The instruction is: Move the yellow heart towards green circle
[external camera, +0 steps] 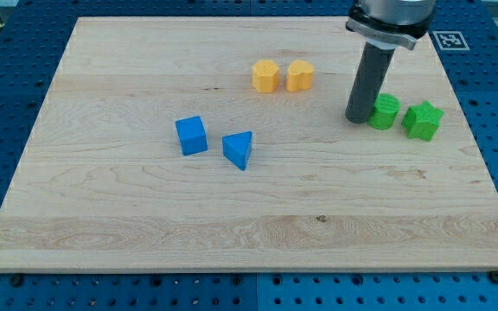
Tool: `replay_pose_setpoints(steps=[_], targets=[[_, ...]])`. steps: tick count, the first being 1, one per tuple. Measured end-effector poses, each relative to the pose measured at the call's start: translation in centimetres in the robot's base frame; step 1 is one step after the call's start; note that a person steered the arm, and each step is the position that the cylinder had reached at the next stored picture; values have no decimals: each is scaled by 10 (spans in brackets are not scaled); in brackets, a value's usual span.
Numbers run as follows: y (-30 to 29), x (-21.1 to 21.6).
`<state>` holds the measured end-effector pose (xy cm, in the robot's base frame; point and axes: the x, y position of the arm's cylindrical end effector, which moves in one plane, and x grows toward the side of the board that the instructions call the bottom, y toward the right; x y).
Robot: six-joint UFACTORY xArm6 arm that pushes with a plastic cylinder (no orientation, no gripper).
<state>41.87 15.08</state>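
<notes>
My tip (357, 119) has no hand; it touches the green circle (385, 111), near the tabletop's (145, 225) right edge, yellow heart (299, 75) apart.

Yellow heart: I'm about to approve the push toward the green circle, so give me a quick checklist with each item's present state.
1. Yellow heart located, beside the yellow hexagon-like block: ok.
2. Green circle in view, left of the green star: ok.
3. My tip behind the heart for pushing: not ok; it sits beside the circle's left edge.
4. Path from heart to circle free: not ok, the rod stands there.
5. Tip touching the circle: cannot tell.
</notes>
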Motion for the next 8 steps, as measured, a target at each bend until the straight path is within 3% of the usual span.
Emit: replay_pose_setpoints(steps=[2,4,7,8], targets=[[5,0],[-53,-1],[-47,-2],[-46,-30]])
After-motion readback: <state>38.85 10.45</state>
